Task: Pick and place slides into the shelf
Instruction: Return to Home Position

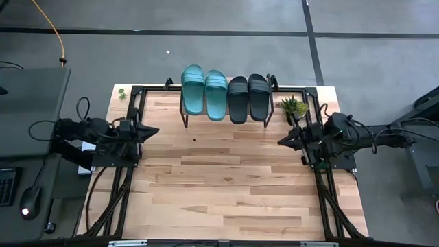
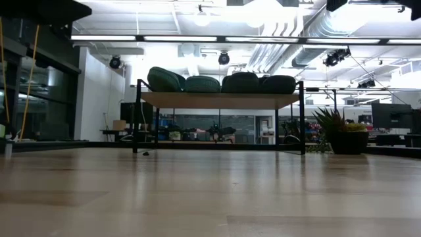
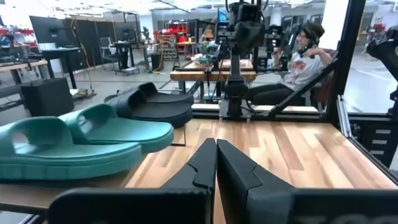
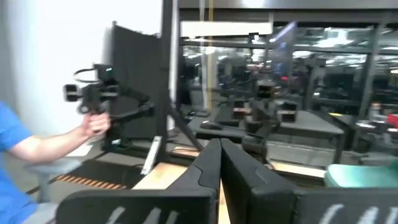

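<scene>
Now all four slides rest side by side on the shelf (image 2: pixel 217 100) at the far edge of the table (image 1: pixel 226 192): the two teal slides (image 1: pixel 194 89) on the left, the two black slides (image 1: pixel 258 96) on the right (each pair touching). We see the left hand (image 1: pixel 155 130) at the table's left edge, fingers pressed together. The right hand (image 1: pixel 280 140) faces it from the right edge, likewise closed, near a potted plant (image 1: pixel 295 106).

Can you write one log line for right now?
slides: all four on shelf | left gripper: fingers shut, empty | right gripper: fingers shut, empty
</scene>
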Controlling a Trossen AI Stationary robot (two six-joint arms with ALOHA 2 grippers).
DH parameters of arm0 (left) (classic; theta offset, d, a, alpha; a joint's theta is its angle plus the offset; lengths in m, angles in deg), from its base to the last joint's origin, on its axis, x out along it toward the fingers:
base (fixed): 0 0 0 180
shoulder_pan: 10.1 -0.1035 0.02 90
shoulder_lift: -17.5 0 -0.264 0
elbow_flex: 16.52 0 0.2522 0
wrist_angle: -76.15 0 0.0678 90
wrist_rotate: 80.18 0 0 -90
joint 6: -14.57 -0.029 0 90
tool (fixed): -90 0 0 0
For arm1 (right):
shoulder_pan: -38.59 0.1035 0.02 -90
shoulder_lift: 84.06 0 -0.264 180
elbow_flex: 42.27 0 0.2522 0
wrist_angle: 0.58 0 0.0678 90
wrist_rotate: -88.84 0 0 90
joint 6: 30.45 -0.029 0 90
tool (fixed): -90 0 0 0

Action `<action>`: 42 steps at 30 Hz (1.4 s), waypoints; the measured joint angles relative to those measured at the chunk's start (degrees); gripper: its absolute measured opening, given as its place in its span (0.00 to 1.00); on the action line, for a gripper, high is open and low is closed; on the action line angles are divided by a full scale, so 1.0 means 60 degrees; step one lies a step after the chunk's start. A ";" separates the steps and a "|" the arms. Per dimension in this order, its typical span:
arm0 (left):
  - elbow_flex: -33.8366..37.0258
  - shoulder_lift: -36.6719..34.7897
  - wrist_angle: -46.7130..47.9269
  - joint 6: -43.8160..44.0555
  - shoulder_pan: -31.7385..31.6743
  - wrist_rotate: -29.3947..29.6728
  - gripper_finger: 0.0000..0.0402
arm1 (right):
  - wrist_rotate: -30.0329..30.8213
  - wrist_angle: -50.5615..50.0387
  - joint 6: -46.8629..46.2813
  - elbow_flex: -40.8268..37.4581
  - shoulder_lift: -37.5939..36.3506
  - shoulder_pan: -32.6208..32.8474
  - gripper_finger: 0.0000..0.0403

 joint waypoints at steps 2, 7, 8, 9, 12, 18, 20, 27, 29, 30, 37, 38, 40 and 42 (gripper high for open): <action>0.0337 0.0035 -0.0587 -0.0005 0.0000 0.0033 0.01 | 0.0165 0.0259 0.0001 -0.0241 -0.0022 -0.0095 0.00; 0.0739 0.0073 -0.1073 -0.0088 -0.0007 0.0088 0.01 | -0.0017 0.0589 -0.0304 -0.0427 -0.0018 -0.0432 0.00; 0.0739 0.0069 -0.1115 -0.0128 -0.0007 0.0106 0.01 | -0.0122 0.0602 -0.0306 -0.0427 -0.0018 -0.0485 0.00; 0.0739 0.0069 -0.1146 -0.0143 -0.0007 0.0111 0.01 | -0.0145 0.0601 -0.0322 -0.0427 -0.0018 -0.0536 0.00; 0.0739 0.0069 -0.1153 -0.0263 -0.0007 0.0130 0.01 | -0.0192 0.0618 -0.0441 -0.0427 -0.0018 -0.0691 0.00; 0.0739 0.0069 -0.1151 -0.0318 -0.0007 0.0356 0.01 | -0.0593 0.0574 -0.0502 -0.0427 -0.0018 -0.0986 0.00; 0.0739 0.0078 -0.1151 -0.0198 -0.0007 0.0284 0.01 | -0.0726 0.0553 -0.0505 -0.0427 -0.0018 -0.1038 0.00; 0.0739 0.0433 -0.1250 -0.0165 -0.0007 0.0165 0.01 | -0.0793 0.0507 -0.0507 -0.0427 -0.0015 -0.1049 0.00; 0.0773 0.0599 -0.1475 -0.0145 -0.0007 0.0129 0.01 | -0.0793 0.0505 -0.0508 -0.0427 -0.0015 -0.1049 0.00; 0.0854 0.0695 -0.1820 -0.0140 -0.0007 0.0052 0.01 | -0.0788 0.0505 -0.0515 -0.0427 -0.0015 -0.1049 0.00; 0.1165 0.1013 -0.1764 -0.0041 -0.0917 0.0743 0.01 | -0.0680 0.0501 -0.0661 -0.0427 -0.0015 -0.1045 0.00; 0.1165 0.1013 -0.1705 0.0019 -0.1242 0.0374 0.01 | -0.0677 0.0501 -0.0669 -0.0427 -0.0015 -0.1049 0.00; 0.1165 0.1013 -0.1707 0.0035 -0.1934 -0.0630 0.01 | -0.0674 0.0501 -0.0664 -0.0427 -0.0015 -0.1049 0.00; 0.1165 0.1013 -0.1737 0.0080 -0.2698 -0.1547 0.01 | -0.0676 0.0500 -0.0661 -0.0427 -0.0015 -0.1049 0.00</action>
